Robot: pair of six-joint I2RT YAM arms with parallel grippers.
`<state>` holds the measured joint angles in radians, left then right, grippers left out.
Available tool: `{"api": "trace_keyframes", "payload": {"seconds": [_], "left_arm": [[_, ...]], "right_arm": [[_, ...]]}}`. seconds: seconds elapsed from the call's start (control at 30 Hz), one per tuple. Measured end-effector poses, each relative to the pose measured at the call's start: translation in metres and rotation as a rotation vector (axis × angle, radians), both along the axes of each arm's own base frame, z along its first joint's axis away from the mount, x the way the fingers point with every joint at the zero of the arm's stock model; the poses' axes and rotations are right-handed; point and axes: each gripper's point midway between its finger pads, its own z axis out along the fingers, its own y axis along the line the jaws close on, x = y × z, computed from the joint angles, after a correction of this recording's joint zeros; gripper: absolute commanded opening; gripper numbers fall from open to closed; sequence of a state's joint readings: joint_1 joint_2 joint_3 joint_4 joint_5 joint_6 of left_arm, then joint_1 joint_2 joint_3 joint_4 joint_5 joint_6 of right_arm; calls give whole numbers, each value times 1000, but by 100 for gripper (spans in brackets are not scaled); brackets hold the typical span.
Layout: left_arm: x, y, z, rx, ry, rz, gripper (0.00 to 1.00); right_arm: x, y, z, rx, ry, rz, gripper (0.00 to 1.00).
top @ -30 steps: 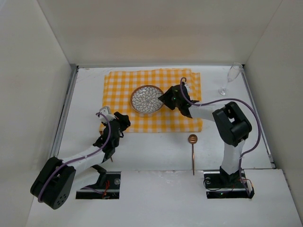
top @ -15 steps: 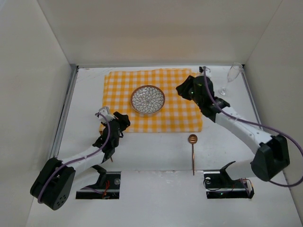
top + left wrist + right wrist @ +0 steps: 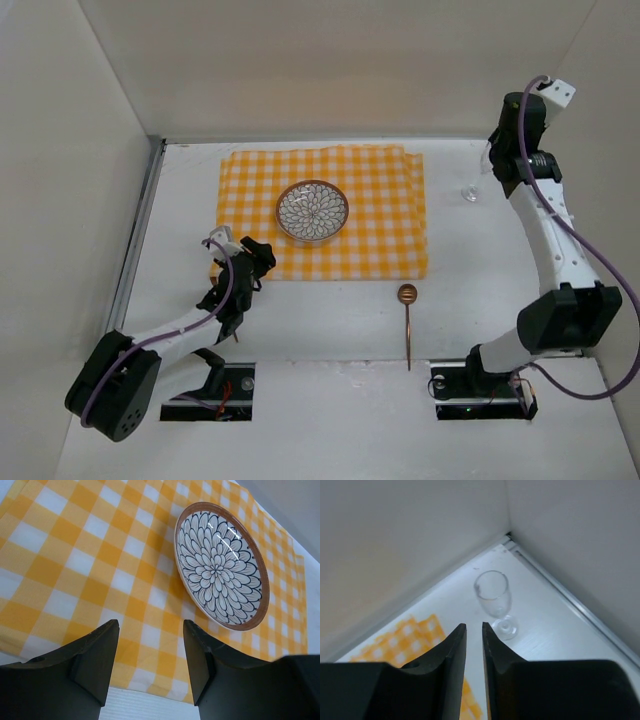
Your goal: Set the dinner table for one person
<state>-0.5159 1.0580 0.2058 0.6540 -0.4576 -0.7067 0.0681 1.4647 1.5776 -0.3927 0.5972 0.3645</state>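
yellow-and-white checked cloth (image 3: 325,210), blue petal-patterned brown-rimmed plate (image 3: 312,212), copper spoon (image 3: 407,322)
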Motion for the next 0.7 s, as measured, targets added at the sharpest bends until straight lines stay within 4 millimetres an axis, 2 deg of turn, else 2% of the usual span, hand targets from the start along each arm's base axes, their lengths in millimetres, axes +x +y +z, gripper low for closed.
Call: {"api": "trace_keyframes", "payload": {"seconds": [0.17, 0.3, 0.47, 0.7], "left_arm": [[-1, -1, -4, 6, 13, -2, 52], [-2, -2, -9, 13, 29, -8, 52], [-2, -2, -10, 12, 30, -10, 52], [-2, -3, -10, 8, 31, -12, 53]], "right_arm": [[15, -46, -36, -19, 135, -94, 35], [25, -68, -49, 4, 180, -118, 37], [36, -71, -53, 42, 187, -93, 38], [46, -66, -69, 108, 201, -37, 38]]}}
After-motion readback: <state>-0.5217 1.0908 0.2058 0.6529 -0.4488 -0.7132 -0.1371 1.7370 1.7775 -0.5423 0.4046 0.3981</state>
